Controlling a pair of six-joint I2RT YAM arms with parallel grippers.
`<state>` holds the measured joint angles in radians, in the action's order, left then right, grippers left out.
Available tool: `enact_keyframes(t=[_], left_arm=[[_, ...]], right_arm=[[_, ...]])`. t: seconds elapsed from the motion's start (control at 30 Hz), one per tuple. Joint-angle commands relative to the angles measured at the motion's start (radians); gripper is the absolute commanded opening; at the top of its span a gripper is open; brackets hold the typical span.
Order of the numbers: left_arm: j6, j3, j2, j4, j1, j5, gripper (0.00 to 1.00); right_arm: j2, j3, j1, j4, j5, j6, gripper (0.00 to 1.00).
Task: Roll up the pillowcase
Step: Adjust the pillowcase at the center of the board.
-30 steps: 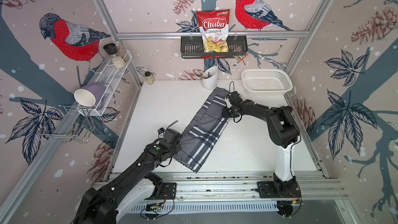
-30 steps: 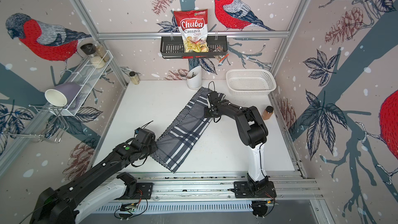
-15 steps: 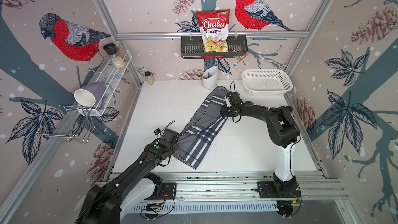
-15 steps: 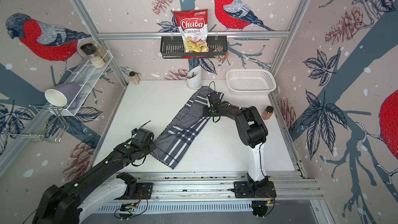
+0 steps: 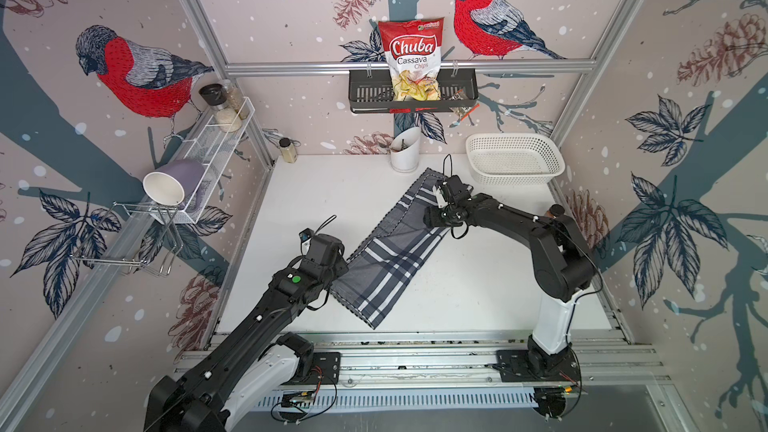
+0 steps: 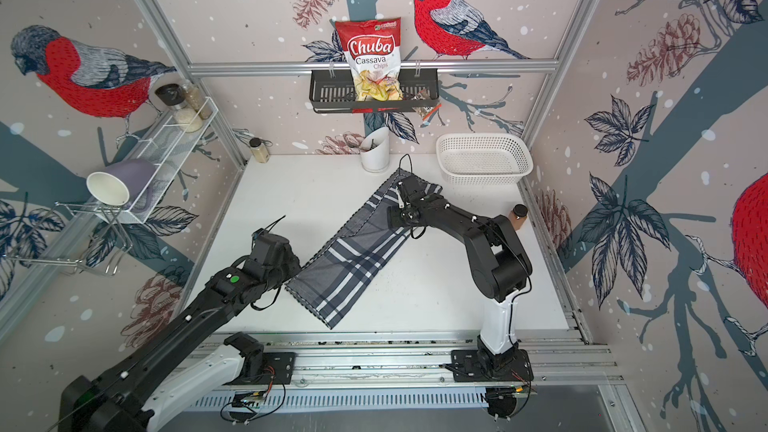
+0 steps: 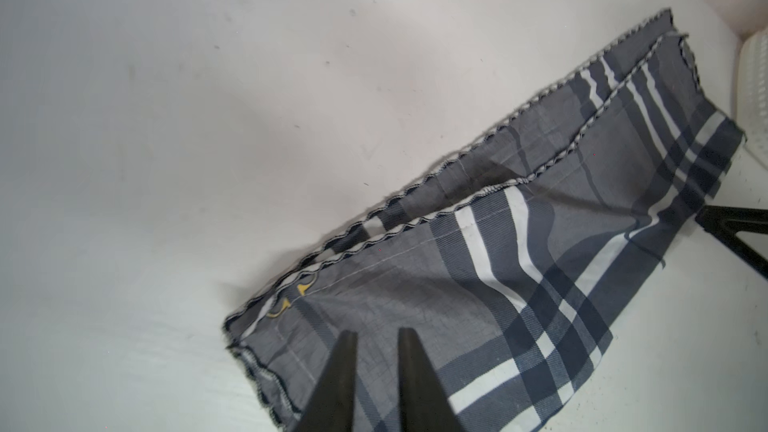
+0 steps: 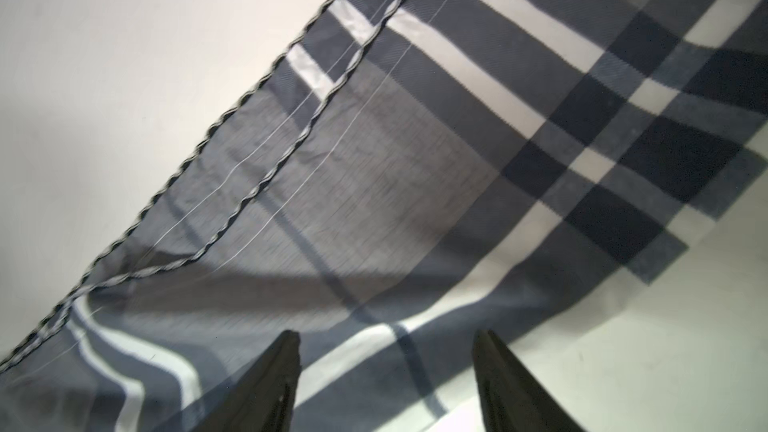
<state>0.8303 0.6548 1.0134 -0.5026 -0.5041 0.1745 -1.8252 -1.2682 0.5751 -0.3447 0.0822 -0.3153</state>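
Grey pillowcase [image 5: 390, 259] | left tool [image 7: 374, 332] slightly open above near end | right tool [image 8: 386, 332] spread, far end

On the bag [image 5: 413, 58] [image 6: 371, 56] in the black rack [image 5: 365, 95], at upper centre of both top views, "Chuba" is printed in white script, with "Cassava Chips" below it. The small logo at the bag's top cannot be read.

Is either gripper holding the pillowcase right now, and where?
Right gripper is open above the pillowcase, holding nothing. Left gripper is slightly open above its near end, also holding nothing.
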Motion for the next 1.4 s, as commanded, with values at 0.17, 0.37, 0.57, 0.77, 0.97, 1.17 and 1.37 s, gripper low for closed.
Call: enact_keyframes(t=[0.17,0.37,0.57,0.77,0.97,1.17,1.37], left_arm=[[-0.104,-0.014,0.22,0.249,-0.07,-0.159,0.0],[-0.041,-0.144,0.228,0.329,-0.103,-0.273,0.0],[0.013,-0.243,0.154,0.342,-0.159,-0.277,0.0],[0.081,-0.297,0.216,0.517,-0.265,-0.385,0.0],[0.11,-0.232,0.28,0.579,-0.37,-0.43,0.0],[0.077,-0.081,0.1,0.441,-0.366,-0.382,0.0],[-0.071,0.082,0.068,0.394,-0.08,-0.427,0.02]], right_arm=[[0.183,0.156,-0.064,0.089,0.039,-0.136,0.0],[0.11,0.113,-0.066,0.006,0.033,-0.164,0.0],[0.081,0.184,-0.033,0.094,0.016,-0.286,0.0],[0.027,0.203,0.021,0.196,0.01,-0.362,0.0],[-0.056,0.149,0.088,0.188,-0.018,-0.37,0.0],[-0.1,0.207,0.113,0.226,-0.022,-0.383,0.0],[-0.053,0.331,0.117,0.3,0.016,-0.337,0.0]])
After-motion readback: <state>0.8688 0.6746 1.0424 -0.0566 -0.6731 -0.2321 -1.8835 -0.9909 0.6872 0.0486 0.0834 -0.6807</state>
